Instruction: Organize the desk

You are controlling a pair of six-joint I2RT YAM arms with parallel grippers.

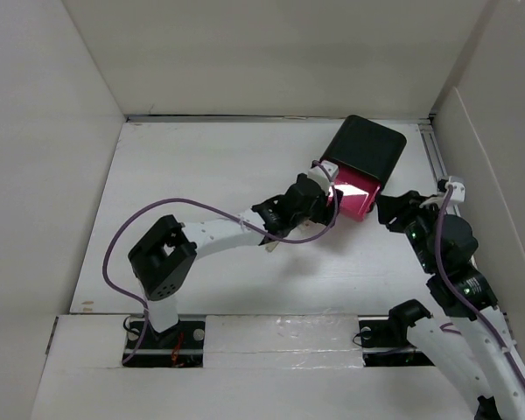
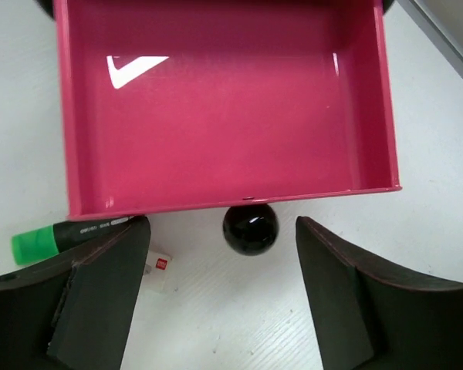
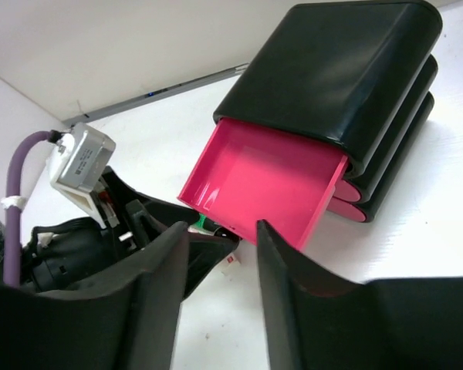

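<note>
1. One wide white desk [image 1: 201, 175] fills the floor between the white walls and carries everything. The clutter sits at its far right.
2. The black drawer box [image 1: 367, 149] stands angled near the back corner, so its fronts face the arms.
3. Its top pink drawer [image 2: 224, 100] is pulled out and bare inside, seemingly to take the loose items.
4. The left gripper [image 2: 220, 231] is spread wide, its fingers on either side of the drawer's black knob [image 2: 249, 228], gripping nothing.
5. The right gripper [image 3: 220, 231] hovers nearby, parted and holding nothing, probably waiting its turn.
6. A green marker [image 2: 54, 237] lies just in front of the drawer, beside a small white block [image 2: 158, 270], both within easy reach.
</note>
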